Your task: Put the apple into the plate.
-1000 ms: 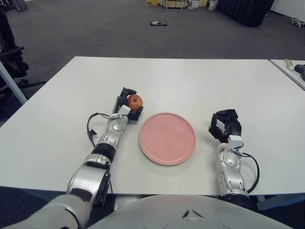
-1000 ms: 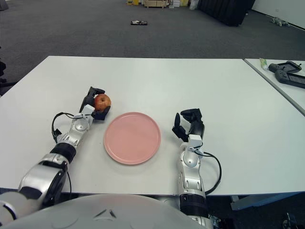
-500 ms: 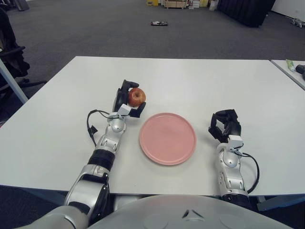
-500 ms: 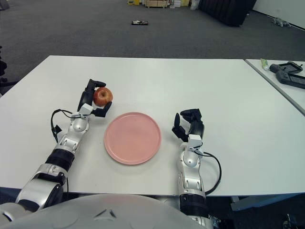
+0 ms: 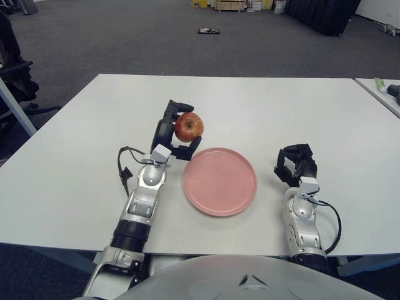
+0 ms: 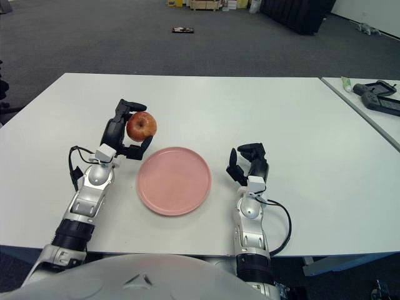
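Left hand (image 5: 177, 130) grips apple (image 5: 188, 127), seemingly above table just off plate (image 5: 220, 181) left rim; right hand (image 5: 296, 165) curled right of plate.

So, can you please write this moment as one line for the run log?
phase: carry | left hand: shut on apple, lifted, beside plate's left rim | plate: nothing on it | right hand: idle, right of plate

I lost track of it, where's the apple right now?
The apple is held in the left hand, raised just left of the pink plate's far-left rim, not yet over it.
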